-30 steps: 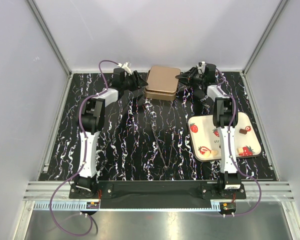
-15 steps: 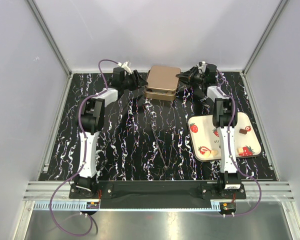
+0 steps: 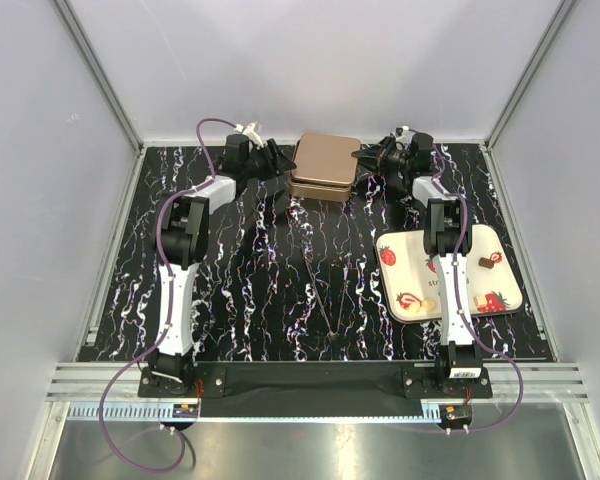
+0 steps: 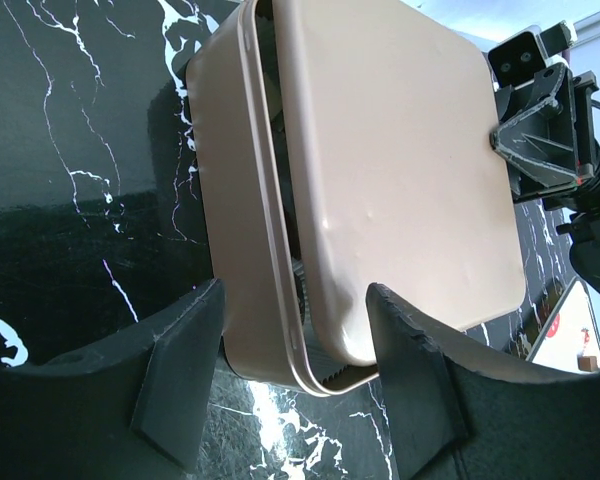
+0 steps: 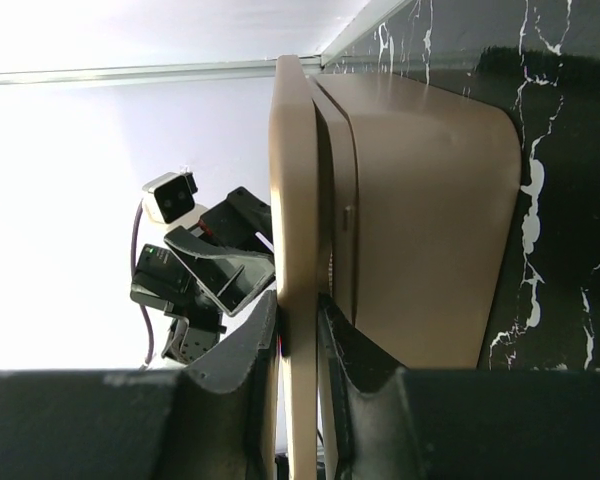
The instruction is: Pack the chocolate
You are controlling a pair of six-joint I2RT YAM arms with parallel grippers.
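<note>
Step in hand: opening the tin [image 4: 242, 190]. The right gripper [image 5: 298, 350] pinches the lid [image 5: 295, 180] edge; the left gripper [image 4: 295, 390] stands wide astride the tin, apparently not gripping. The chocolate [image 3: 485, 263] lies on the tray [image 3: 410, 255]. Next: lift the lid clear.

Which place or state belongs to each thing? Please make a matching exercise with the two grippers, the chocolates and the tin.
Things:
1. left gripper
2. right gripper
3. chocolates
4. tin

Places or states:
A. on the white tray
B. shut on the edge of the lid
C. at the far middle of the table
D. open

Pairs: 1-D, 2-B, 3-A, 4-C.
</note>
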